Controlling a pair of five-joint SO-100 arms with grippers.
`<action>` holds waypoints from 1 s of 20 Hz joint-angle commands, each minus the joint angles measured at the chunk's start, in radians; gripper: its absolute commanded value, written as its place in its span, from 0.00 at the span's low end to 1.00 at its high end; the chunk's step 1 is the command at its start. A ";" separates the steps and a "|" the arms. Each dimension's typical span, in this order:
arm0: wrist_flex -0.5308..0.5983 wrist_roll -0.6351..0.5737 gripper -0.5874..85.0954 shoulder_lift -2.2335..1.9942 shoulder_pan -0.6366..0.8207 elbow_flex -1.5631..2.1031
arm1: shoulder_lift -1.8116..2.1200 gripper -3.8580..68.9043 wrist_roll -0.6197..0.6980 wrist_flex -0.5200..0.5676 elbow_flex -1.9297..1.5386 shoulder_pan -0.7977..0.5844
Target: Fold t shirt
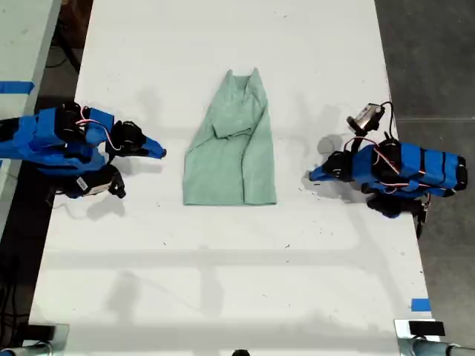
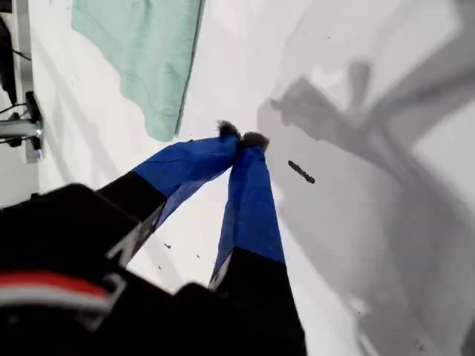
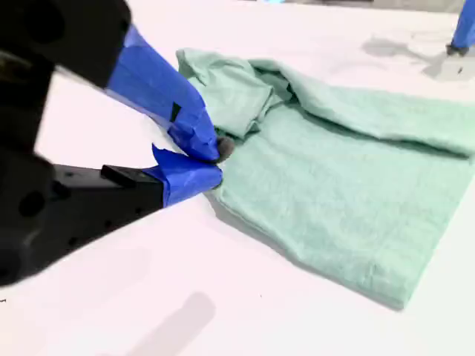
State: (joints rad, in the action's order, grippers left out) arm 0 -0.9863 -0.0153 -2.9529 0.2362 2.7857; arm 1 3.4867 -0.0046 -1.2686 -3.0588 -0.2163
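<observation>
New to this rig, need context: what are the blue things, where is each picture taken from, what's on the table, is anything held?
I am a small two-armed robot. Each arm ends in a two-fingered hand wrapped in blue tape. The exterior view comes from a camera above the table, looking down. The other two views come from cameras riding on the hands.

On the white table lies one pale green t shirt. It is partly folded, with its narrow end toward the exterior view's top.

My first hand is on the exterior view's right. My second hand is on its left, close beside the shirt's edge. Both look shut and neither holds anything.
</observation>
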 commanded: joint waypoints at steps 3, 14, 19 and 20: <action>0.084 -0.069 0.19 0.479 -0.002 -0.278 | 0.017 0.07 0.002 -0.006 -0.057 0.000; 0.081 -0.141 0.18 1.181 0.071 -0.624 | 0.017 0.07 0.009 -0.006 -0.057 0.003; -0.063 -0.115 0.01 1.238 0.058 -0.821 | 0.017 0.07 0.011 -0.006 -0.057 0.003; -0.114 -0.109 0.01 1.259 0.044 -0.907 | 0.017 0.07 0.011 -0.006 -0.057 0.003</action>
State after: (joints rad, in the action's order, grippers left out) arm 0 -1.0232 -0.1503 -1.6981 0.2915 2.0264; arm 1 3.4867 -0.0046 -1.2686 -3.0588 -0.2163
